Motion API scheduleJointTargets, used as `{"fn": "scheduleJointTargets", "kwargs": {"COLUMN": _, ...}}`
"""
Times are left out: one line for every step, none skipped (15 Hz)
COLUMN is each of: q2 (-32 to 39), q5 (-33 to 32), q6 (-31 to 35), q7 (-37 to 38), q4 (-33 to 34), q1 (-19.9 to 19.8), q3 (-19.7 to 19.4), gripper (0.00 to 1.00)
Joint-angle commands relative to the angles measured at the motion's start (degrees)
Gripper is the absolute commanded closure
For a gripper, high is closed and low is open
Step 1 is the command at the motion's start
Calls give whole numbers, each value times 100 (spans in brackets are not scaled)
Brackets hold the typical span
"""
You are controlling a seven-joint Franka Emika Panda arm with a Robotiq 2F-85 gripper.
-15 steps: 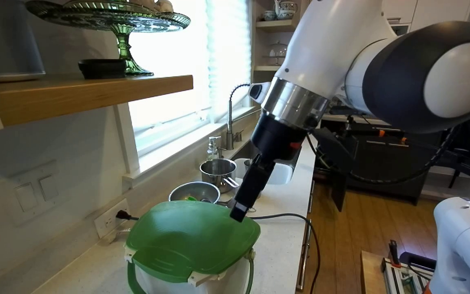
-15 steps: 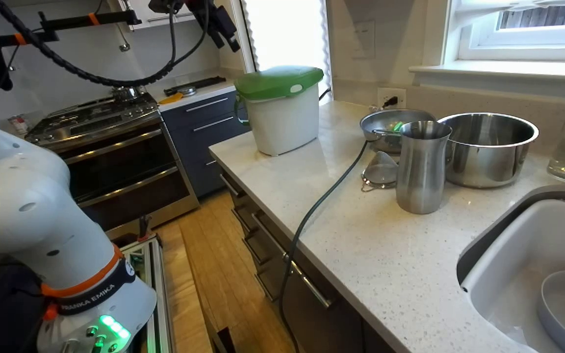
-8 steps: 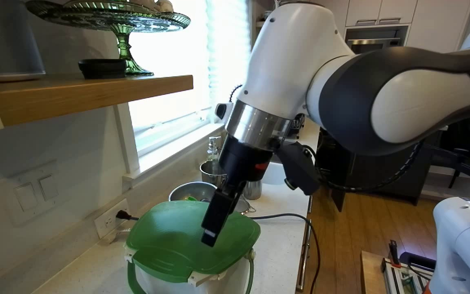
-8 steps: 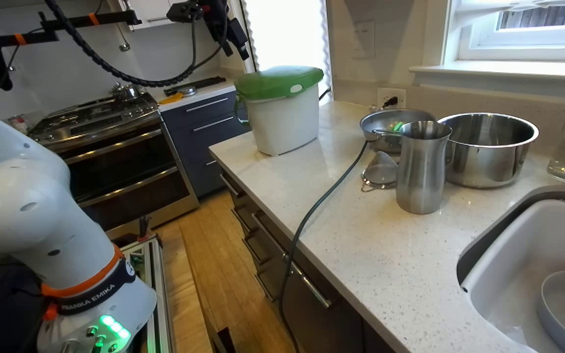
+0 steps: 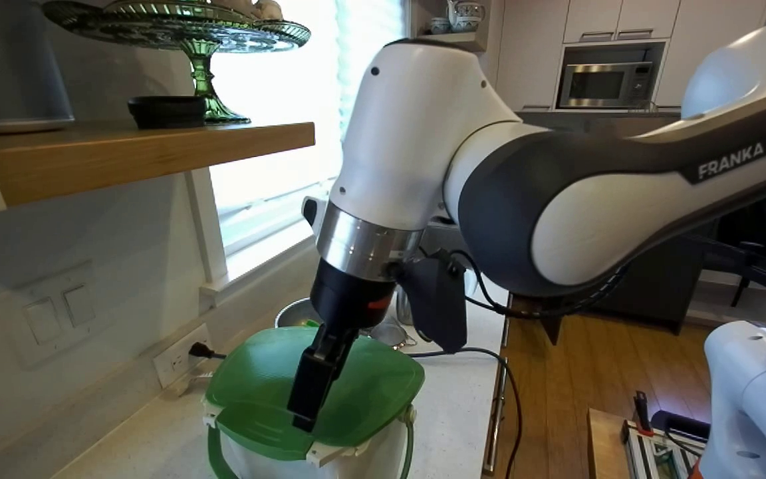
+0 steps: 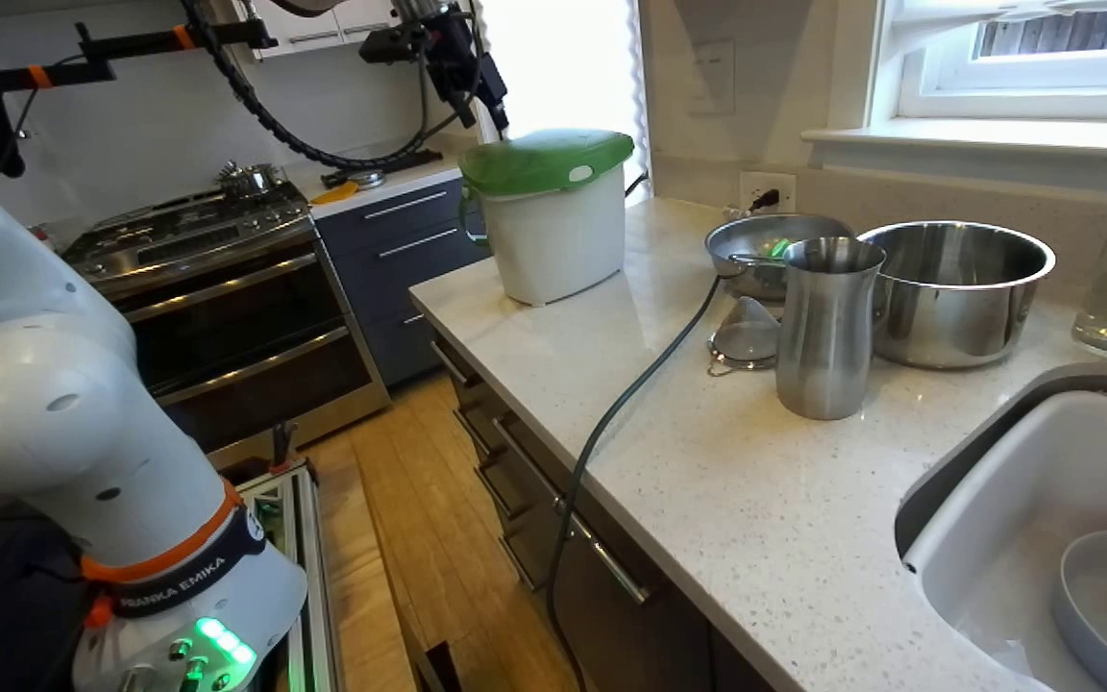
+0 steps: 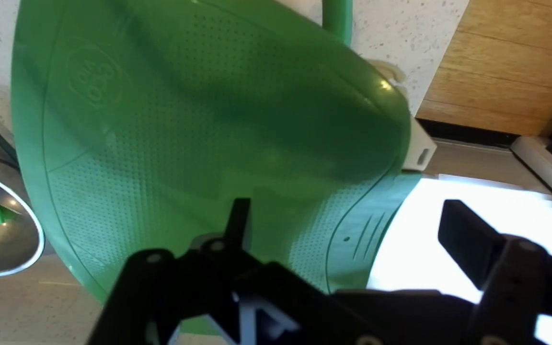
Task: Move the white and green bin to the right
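The white and green bin stands upright on the counter in both exterior views [image 5: 250, 362] [image 6: 558, 240]. Its green lid fills much of the wrist view [image 7: 161, 143]. A green handle hangs at its side. My gripper is above the lid's tabbed edge in both exterior views [image 5: 304, 420] [image 6: 486, 123], pointing down at a tilt. In the wrist view the gripper [image 7: 350, 220] is open with nothing between its fingers. One finger is over the lid, the other out past the tabbed edge. I cannot tell whether a fingertip touches the lid.
A metal bowl [image 6: 755, 274], strainer [image 6: 748, 336], steel cup [image 6: 824, 336] and steel pot [image 6: 962, 312] stand on the counter near the sink [image 6: 996, 500]. A cable [image 6: 630, 394] crosses the counter. A wooden shelf [image 5: 157, 156] with a green glass cake stand [image 5: 200, 73] juts from the wall.
My gripper has come down and across the lid, from its edge near the metal bowl to the tabbed edge. The bin has not moved.
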Motion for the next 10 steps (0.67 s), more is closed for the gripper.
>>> {"fn": "scheduleJointTargets", "kwargs": {"q2": 308, "q5": -689, "q6": 116, "q7": 432, "q4": 194, "q1": 121, "q3": 65, "gripper": 0}}
{"fn": "scheduleJointTargets", "kwargs": {"q2": 370, "q5": -814, "q6": 140, "q7": 501, "q4": 211, "q1": 159, "q3": 71, "gripper": 0}}
{"fn": "scheduleJointTargets", "kwargs": {"q2": 422, "q5": -919, "q6": 144, "q7": 578, "q4": 235, "q1": 196, "q3": 74, "gripper": 0}}
{"fn": "scheduleJointTargets", "kwargs": {"q2": 468, "q5": -1005, "q6": 128, "q7": 636, "q4": 248, "q1": 233, "q3": 80, "gripper": 0}}
{"fn": "scheduleJointTargets", "kwargs": {"q2": 513, "q5": -1107, "q6": 125, "q7": 701, "q4": 255, "q1": 270, "q3": 85, "gripper": 0}}
{"fn": "scheduleJointTargets", "kwargs": {"q2": 543, "q5": -1176, "q6": 86, "q7": 747, "q4": 282, "q1": 307, "q3": 85, "gripper": 0}}
{"fn": "scheduleJointTargets", "kwargs": {"q2": 578, "q5": -1296, "q6": 88, "q7": 791, "q4": 292, "q1": 336, "q3": 82, "gripper": 0}}
{"fn": "scheduleJointTargets", "kwargs": {"q2": 598, "q5": -1340, "q6": 43, "q7": 796, "q4": 319, "q1": 368, "q3": 76, "gripper": 0}}
{"fn": "scheduleJointTargets", "kwargs": {"q2": 625, "q5": -1413, "q6": 51, "q7": 827, "q4": 326, "q1": 394, "q3": 70, "gripper": 0}}
{"fn": "scheduleJointTargets", "kwargs": {"q2": 639, "q5": -1427, "q6": 24, "q7": 811, "q4": 344, "q1": 424, "q3": 67, "gripper": 0}}
